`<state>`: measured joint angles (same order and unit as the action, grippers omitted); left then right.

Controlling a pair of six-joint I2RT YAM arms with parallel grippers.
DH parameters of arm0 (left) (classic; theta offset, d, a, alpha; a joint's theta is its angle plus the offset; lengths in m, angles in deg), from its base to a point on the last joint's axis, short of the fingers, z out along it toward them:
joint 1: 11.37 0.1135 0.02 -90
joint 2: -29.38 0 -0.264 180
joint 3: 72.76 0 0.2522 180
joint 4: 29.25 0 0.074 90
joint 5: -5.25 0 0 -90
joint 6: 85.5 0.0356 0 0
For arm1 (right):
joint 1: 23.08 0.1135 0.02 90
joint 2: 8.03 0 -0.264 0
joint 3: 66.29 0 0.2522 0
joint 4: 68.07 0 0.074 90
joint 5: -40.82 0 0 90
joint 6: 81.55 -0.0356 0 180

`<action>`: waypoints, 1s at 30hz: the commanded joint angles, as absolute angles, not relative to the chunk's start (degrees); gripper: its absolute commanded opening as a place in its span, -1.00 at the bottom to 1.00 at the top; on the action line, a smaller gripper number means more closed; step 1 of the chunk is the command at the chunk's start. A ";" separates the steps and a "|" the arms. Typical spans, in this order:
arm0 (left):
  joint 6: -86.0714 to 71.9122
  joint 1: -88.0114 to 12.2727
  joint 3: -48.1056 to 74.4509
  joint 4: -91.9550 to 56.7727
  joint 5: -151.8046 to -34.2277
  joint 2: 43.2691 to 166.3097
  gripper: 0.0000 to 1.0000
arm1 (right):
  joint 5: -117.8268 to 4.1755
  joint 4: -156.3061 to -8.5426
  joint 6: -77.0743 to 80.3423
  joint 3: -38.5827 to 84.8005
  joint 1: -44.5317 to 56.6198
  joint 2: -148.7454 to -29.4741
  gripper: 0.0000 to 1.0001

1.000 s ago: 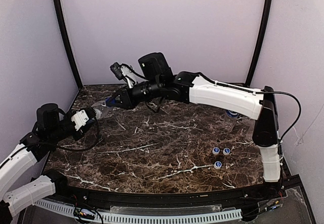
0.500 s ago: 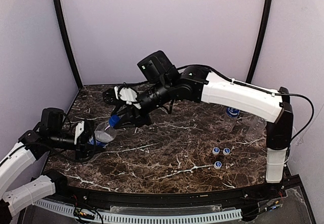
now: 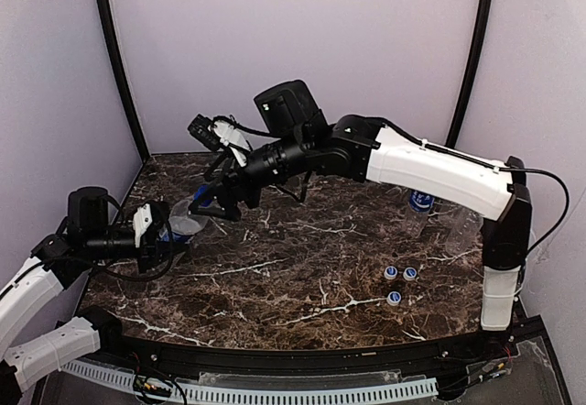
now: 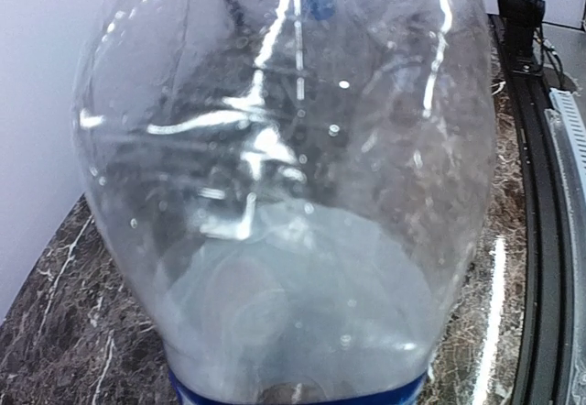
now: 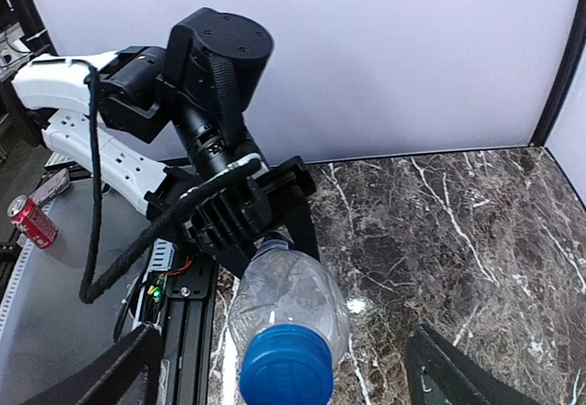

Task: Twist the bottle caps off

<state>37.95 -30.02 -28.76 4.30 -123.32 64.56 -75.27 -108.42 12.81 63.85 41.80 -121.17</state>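
My left gripper (image 3: 161, 236) is shut on the lower part of a clear bottle (image 3: 180, 222) with a blue band, holding it tilted above the table's left side. In the left wrist view the bottle (image 4: 284, 194) fills the frame and hides my fingers. Its blue cap (image 5: 286, 368) sits on the neck and points into my right gripper (image 5: 279, 355), whose fingers (image 5: 101, 377) stand wide open on either side without touching it. In the right wrist view the left gripper (image 5: 275, 254) clasps the bottle (image 5: 288, 295) from behind. From above, the right gripper (image 3: 209, 202) hovers at the cap (image 3: 200, 202).
Three loose blue-and-white caps (image 3: 397, 280) lie at the right front of the marble table (image 3: 302, 268). A blue-labelled bottle (image 3: 421, 205) and a plain clear one (image 3: 458, 226) lie at the right, under the right arm. A black rail (image 5: 183, 332) borders the table's front edge.
My right gripper was shut on the cap and has opened wide, letting go; the cap stays on the neck. The left arm dipped with the bottle, then lifted it again.
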 commanded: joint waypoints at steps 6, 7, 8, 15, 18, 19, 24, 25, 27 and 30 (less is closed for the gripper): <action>37.42 -30.19 -29.97 -0.95 -113.31 64.01 -0.55 | -64.87 -107.85 -6.81 65.17 40.94 -120.72 0.30; 37.48 -30.18 -30.03 -0.98 -113.18 64.01 -0.55 | -65.19 -107.85 -7.01 65.53 40.96 -120.91 0.23; 37.47 -30.18 -30.06 -0.98 -113.11 64.01 -0.55 | -65.57 -107.79 -7.00 66.15 40.99 -121.15 0.14; 37.46 -30.20 -30.38 -1.00 -113.17 64.01 -0.54 | -66.62 -108.68 -6.33 69.01 41.23 -123.59 0.21; 37.48 -30.18 -30.42 -1.03 -113.07 64.01 -0.53 | -66.85 -109.81 -6.19 70.41 41.28 -124.57 0.19; 37.51 -30.18 -30.43 -0.96 -113.01 64.01 -0.53 | -66.83 -110.19 -6.16 70.57 41.26 -124.69 0.18; 37.88 -30.18 -30.58 -1.14 -112.98 64.01 -0.53 | -67.46 -110.70 -6.03 70.82 41.23 -125.04 0.19; 37.85 -30.22 -30.64 -1.19 -113.04 64.01 -0.53 | -67.65 -110.93 -6.11 70.91 41.25 -125.28 0.19; 37.84 -30.18 -30.69 -1.30 -113.12 64.01 -0.53 | -67.64 -111.56 -6.07 71.19 41.25 -125.70 0.20; 37.73 -30.18 -30.65 -1.33 -113.21 64.01 -0.53 | -67.81 -111.96 -5.91 71.31 41.23 -125.97 0.08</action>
